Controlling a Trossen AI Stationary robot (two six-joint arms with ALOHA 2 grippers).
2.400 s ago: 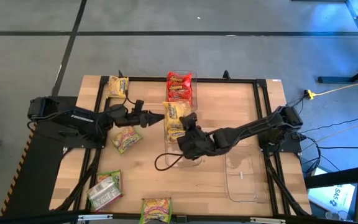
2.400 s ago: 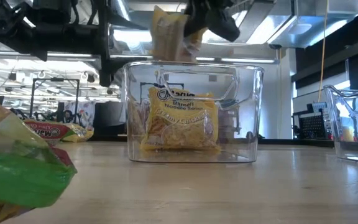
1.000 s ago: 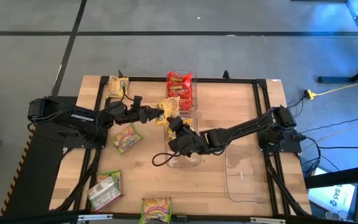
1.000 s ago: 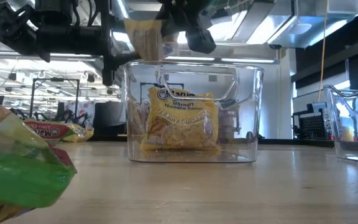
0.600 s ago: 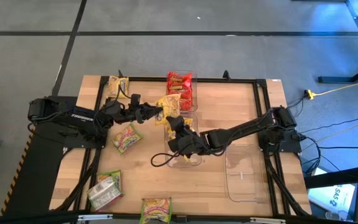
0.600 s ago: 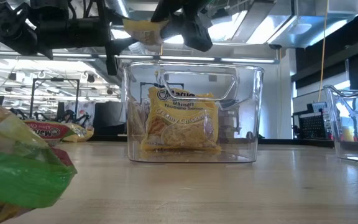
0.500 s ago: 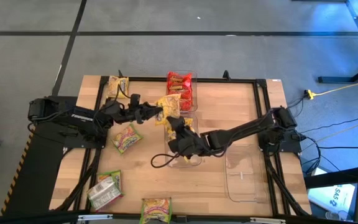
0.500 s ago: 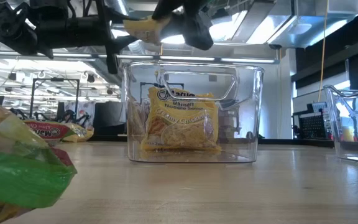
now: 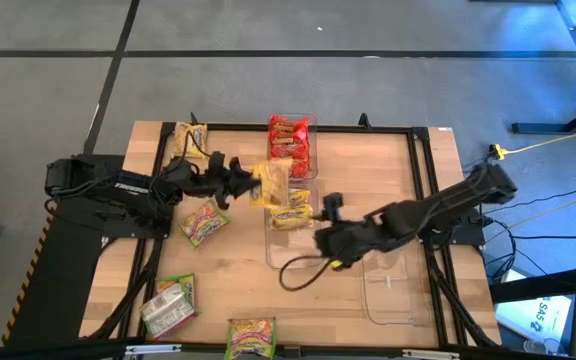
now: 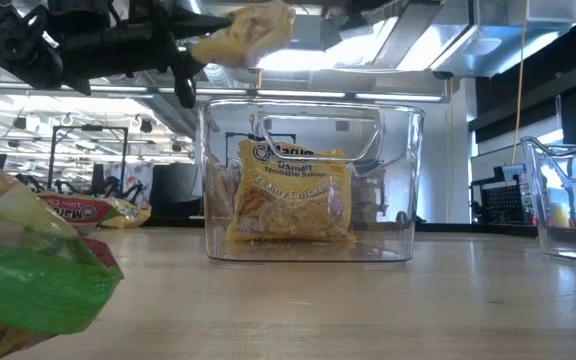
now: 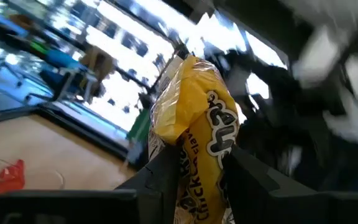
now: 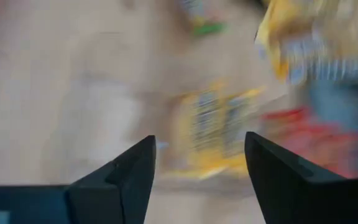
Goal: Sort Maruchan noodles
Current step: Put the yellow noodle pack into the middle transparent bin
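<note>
- Left gripper (image 9: pixel 249 184), pinched shut on a yellow packet (image 9: pixel 271 183), now carried it alone above the middle bin (image 9: pixel 268 232); a second before, both grippers had gripped it.
- Right gripper (image 9: pixel 330 207) had let go, spread its fingers and pulled back toward 4 o'clock, so the handover looked complete and the drop remained.
- Count from above: one yellow packet held, two yellow in the bin (image 9: pixel 292 212), red packets (image 9: pixel 289 136) stacked at 12 o'clock (number unclear), five loose on the table (image 9: pixel 238 300).
- Bins: three clear ones I could make out.
</note>
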